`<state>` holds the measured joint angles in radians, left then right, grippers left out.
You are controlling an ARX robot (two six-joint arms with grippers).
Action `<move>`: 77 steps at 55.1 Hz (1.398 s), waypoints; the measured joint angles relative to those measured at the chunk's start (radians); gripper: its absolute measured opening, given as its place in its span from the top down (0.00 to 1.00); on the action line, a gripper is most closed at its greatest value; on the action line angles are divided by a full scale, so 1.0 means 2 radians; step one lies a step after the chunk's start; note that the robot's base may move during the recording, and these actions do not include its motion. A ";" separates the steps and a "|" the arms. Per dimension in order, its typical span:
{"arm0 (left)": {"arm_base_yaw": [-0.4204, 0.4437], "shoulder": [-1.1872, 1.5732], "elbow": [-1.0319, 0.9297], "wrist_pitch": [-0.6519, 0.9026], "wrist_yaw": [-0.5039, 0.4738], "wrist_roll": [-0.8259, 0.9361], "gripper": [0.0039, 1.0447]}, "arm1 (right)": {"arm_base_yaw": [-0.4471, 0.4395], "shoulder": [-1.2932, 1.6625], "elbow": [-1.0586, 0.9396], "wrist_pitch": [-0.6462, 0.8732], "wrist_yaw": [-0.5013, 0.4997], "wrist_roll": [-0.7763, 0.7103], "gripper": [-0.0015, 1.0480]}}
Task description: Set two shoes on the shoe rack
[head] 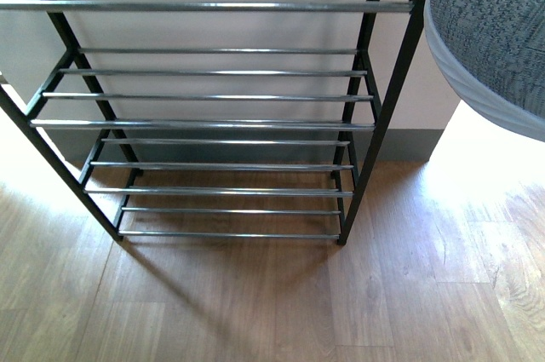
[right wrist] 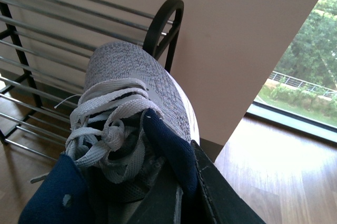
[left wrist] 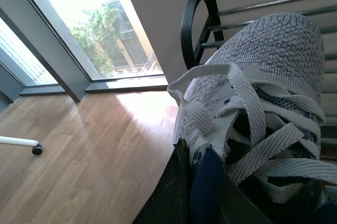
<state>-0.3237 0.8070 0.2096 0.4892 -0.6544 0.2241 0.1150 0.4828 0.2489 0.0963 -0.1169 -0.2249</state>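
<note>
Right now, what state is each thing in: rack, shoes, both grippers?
shoe rack: upright, visible shelves bare.
first grey sneaker: held aloft, rack behind it.
second grey sneaker: held aloft beside the rack's end.
left gripper: shut on first grey sneaker.
right gripper: shut on second grey sneaker.

Speckled grey knit, white laces and navy lining on the left arm's sneaker (left wrist: 274,50) and the right arm's sneaker (right wrist: 131,76). Black frame with shiny chrome bars on the shoe rack (head: 213,124). Light brown wood grain on the floor (head: 255,311), plain beige on the wall (head: 213,30).
</note>
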 joint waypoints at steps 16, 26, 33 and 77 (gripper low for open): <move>0.000 -0.001 0.000 0.000 0.001 0.000 0.99 | 0.000 0.000 0.000 0.000 0.001 0.000 0.99; 0.000 -0.001 0.000 0.000 0.000 0.000 0.99 | 0.000 0.000 0.000 0.000 0.000 0.000 0.99; 0.000 -0.001 0.000 0.000 0.000 0.000 0.99 | -0.002 0.001 0.000 -0.002 -0.009 0.008 0.99; 0.000 -0.001 0.000 0.000 0.000 0.000 0.99 | 0.197 0.607 0.464 0.050 0.174 0.289 0.99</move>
<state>-0.3237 0.8059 0.2096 0.4892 -0.6540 0.2237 0.5091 1.6966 1.1763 0.1959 0.2317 0.3523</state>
